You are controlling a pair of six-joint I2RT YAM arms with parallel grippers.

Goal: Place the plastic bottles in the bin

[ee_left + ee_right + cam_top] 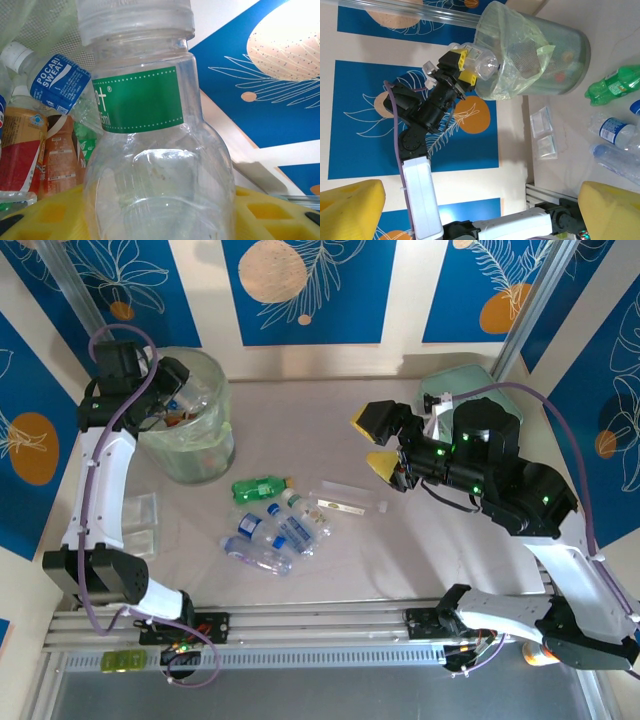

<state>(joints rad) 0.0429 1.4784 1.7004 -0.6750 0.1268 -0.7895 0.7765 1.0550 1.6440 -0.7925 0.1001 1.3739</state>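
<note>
Along the table's [330, 570] left edge: clear packets [140, 522], flat. They are not task items and lie out of the working path.

Far-left corner: bin [212, 455], round and translucent, with a green bag liner. Inside it are a blue-labelled bottle [56, 82], a brown-red bottle [27, 150] and some green plastic, heaped loosely as dropped pieces would settle.

At the bin's mouth: left gripper [466, 66], yellow fingers closed around the held bottle [150, 150]. That bottle is clear with a green label and is gripped across its body. Judged: it is carried here for release, so that parting the fingers lets it fall into the liner. It sits close to the rim, so it might catch the bag's edge.

Near the table's centre, towards the front edge: a green bottle [258, 488] on its side. Just in front of it is a cluster of clear bottles [275, 535] with blue labels and caps, touching one another. Judged: these are part of the remaining stock, not yet binned, grouped within reach of both arms.

Beside the cluster, to its right: a clear bottle with a white label, lying on its side.

Right of centre: right gripper [372, 441], jaws wide and holding nothing, raised above the table and turned towards the pile. Judged: it is parked clear of the left arm's drop and ready for a next pick.

Far-right corner: a mint-green case [455, 388], partly behind the right arm. It is not a task item.
</note>
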